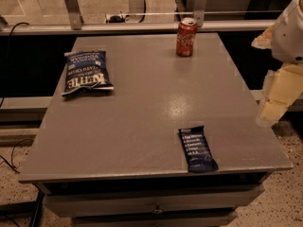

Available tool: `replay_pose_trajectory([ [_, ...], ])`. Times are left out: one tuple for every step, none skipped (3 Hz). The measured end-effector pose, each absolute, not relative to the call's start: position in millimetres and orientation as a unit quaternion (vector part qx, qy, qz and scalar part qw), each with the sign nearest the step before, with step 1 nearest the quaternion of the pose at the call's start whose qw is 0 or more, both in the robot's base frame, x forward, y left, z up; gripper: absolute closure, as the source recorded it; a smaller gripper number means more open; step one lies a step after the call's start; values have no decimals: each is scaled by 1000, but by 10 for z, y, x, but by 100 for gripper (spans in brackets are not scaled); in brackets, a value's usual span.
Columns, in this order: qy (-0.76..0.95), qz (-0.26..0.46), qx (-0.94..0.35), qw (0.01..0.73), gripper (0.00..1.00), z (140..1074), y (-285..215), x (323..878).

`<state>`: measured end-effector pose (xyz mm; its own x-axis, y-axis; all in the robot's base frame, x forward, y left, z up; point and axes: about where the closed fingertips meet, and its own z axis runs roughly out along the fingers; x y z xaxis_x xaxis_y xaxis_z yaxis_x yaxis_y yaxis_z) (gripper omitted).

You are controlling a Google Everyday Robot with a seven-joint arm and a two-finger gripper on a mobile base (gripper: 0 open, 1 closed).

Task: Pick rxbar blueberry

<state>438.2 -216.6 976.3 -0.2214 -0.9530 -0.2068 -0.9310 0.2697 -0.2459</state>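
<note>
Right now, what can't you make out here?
Camera view:
- Gripper: right of the table, off its edge. It is blurred, and the arm above it is cut by the frame's right edge.
- rxbar, near the front edge: white text too small to read.
- Chip bag: fine print too small; only "Kettle" reads.
- Can: back face hidden by the can itself.

pincer (pixel 273 105): beyond table (pixel 142 108) right edge, seemingly raised | rxbar blueberry (pixel 197 149): flat, near front edge, right of centre
</note>
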Motion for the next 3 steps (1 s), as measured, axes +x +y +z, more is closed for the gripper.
replay_pose_trajectory([
  [781, -35, -603, 159, 0, 9763, -2166, 4382],
  [794, -26, -587, 157, 0, 9584, -2147, 4392],
  [817, -7, -556, 153, 0, 9278, -2044, 4362],
])
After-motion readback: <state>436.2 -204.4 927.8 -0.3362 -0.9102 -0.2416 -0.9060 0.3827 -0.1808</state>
